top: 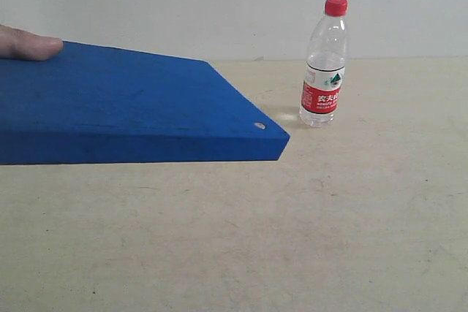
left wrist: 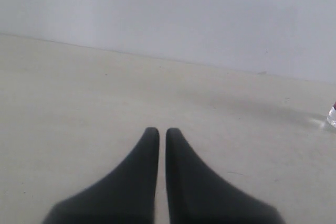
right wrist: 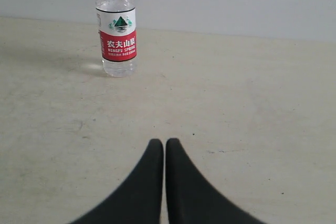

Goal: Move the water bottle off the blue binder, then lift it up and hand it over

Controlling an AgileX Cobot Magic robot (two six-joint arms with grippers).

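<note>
Plainly, left pincer (left wrist: 163, 130) and right pincer (right wrist: 165, 141) each closed, empty, water bottle (right wrist: 117, 40) well apart

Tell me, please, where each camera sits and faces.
Exterior: low, off the arms, facing blue binder, a hand on it, and water bottle; no robot parts.
Left wrist: over shut left gripper, along the table; water bottle at frame edge.
Right wrist: over shut right gripper, toward the water bottle.
All share the water bottle.

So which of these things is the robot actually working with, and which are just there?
Job: small clear plastic water bottle with red cap; flat bright-blue binder.
Just there: beige tabletop; pale wall; person's fingertips on the binder's edge.
</note>
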